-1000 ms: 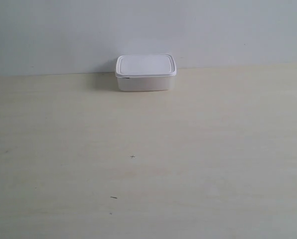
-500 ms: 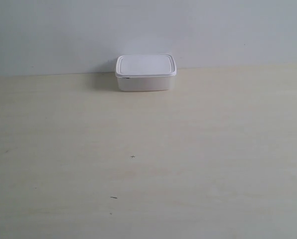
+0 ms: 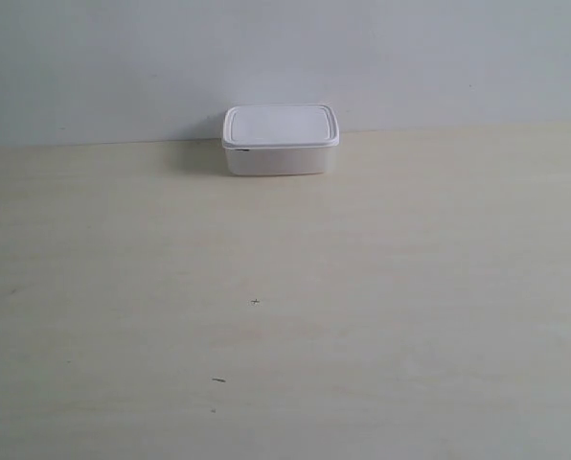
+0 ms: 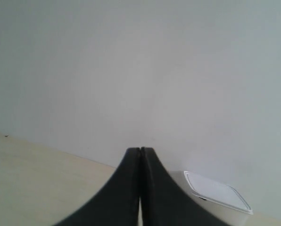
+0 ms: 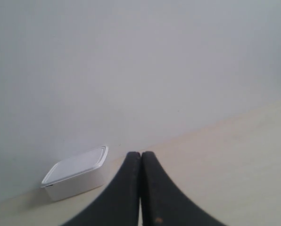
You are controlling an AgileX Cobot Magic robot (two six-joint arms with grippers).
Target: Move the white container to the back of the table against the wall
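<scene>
Nothing has moved: the container (image 3: 280, 140) sits far on the table (image 3: 362, 287), seemingly against the wall (image 3: 410, 57). My left claw (image 4: 140, 150) and right claw (image 5: 140, 154) are closed, empty; I judge the task done.

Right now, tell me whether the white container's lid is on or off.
On: the lid lies flat and level across the top of the white container in every view.

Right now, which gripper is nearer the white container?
Left, probably, and only narrowly. The shut left gripper has the white container just beside it, partly hidden behind it; the shut right gripper sees it apart, with table showing between.
</scene>
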